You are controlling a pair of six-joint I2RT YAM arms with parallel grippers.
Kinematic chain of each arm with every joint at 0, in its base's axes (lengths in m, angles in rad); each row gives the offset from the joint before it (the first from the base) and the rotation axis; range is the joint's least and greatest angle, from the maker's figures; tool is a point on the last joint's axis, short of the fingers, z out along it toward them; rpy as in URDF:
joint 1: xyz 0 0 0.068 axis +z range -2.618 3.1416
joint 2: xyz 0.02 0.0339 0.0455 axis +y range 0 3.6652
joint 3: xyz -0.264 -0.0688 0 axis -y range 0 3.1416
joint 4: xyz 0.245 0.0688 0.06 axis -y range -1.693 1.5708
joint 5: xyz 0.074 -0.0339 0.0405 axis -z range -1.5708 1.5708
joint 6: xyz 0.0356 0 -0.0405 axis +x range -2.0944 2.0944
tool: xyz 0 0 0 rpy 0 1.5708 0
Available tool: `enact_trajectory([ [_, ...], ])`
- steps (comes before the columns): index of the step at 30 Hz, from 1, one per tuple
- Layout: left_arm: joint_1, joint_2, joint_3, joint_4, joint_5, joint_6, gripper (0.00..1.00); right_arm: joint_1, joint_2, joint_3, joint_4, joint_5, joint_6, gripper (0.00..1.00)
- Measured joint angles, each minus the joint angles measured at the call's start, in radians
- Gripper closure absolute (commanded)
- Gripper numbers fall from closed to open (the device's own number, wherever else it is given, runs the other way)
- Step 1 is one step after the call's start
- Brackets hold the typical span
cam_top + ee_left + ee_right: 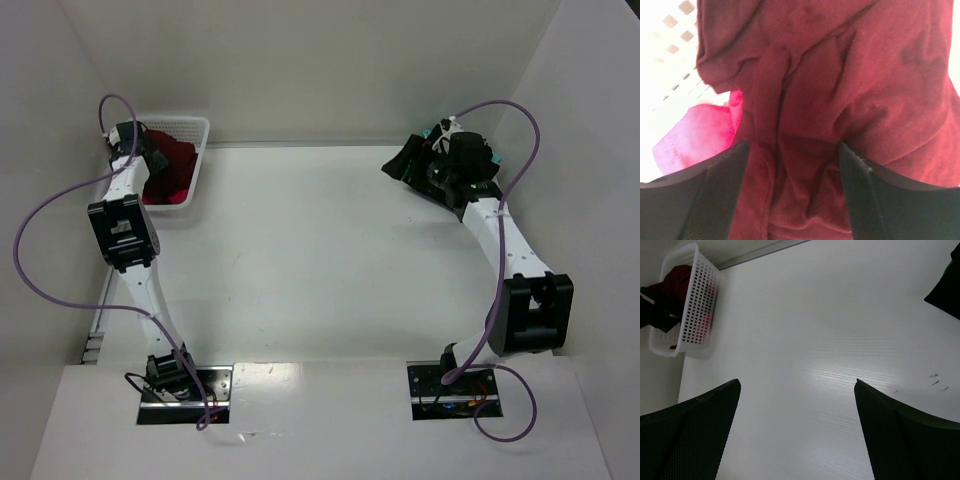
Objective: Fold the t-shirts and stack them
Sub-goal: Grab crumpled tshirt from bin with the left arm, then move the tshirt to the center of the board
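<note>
— Left wrist view: what is the left claw (pixel 792 200) doing?
— It is wide open. Its two black fingers (pixel 700 200) stand apart and pinch nothing. The dark red shirt (pixel 850 75) lies bunched up right under it and fills the gap between the fingers. I cannot tell if the tips touch the cloth.
— What else is close by?
— A pink shirt (pixel 695 135) peeks out from under the dark red one, on the left. Behind them is the white basket (pixel 675 30) with its little holes. Both shirts are inside it.
— Where is the basket?
— The top view shows it at the far left corner of the table (pixel 300 260). The left arm (pixel 125 235) goes forward from its base, bends at the elbow, and tips its claw down into the basket.
— And the right claw (pixel 797 430)?
— Open too, holding nothing, with bare table under it. A black shirt (pixel 405 165) lies folded at the far right of the table, just beside that claw. The right arm (pixel 510 250) bends out to the right at its elbow, then reaches to the far side. The black shirt and the basket are well apart.
</note>
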Motion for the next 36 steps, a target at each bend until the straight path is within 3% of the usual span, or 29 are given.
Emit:
enact_trajectory([
  [3, 0.0, 0.005, 0.009, 0.011, 0.03, -0.007, 0.66, 0.0, 0.002, 0.013, -0.001, 0.0, -0.003, 0.0],
  [5, 0.0, 0.005, 0.009, 0.016, 0.042, -0.019, 0.76, 0.0, 0.002, 0.014, -0.002, 0.001, -0.003, 0.0],
  [12, -0.002, -0.009, -0.036, 0.059, 0.082, -0.031, 0.93, 0.001, 0.006, 0.014, -0.004, 0.011, -0.003, 0.0],
  [13, -0.002, -0.021, -0.056, 0.069, 0.087, -0.032, 0.98, 0.002, 0.006, 0.014, -0.004, 0.013, -0.003, 0.0],
  [20, -0.01, -0.163, -0.11, 0.046, 0.099, 0.0, 1.0, 0.002, 0.019, 0.031, -0.001, 0.009, -0.003, 0.0],
  [24, -0.071, -0.288, -0.09, 0.001, 0.081, 0.073, 1.0, 0.002, 0.065, 0.109, 0.016, -0.024, -0.003, 0.0],
  [29, -0.199, -0.344, 0.132, -0.127, 0.041, 0.177, 1.0, 0.002, 0.112, 0.211, 0.036, -0.061, -0.003, 0.0],
  [33, -0.359, -0.344, 0.463, -0.264, 0.0, 0.256, 1.0, 0.002, 0.115, 0.248, 0.049, -0.088, -0.002, 0.0],
  [36, -0.489, -0.406, 0.552, -0.296, -0.002, 0.278, 1.0, 0.005, 0.109, 0.248, 0.062, -0.106, -0.001, 0.0],
])
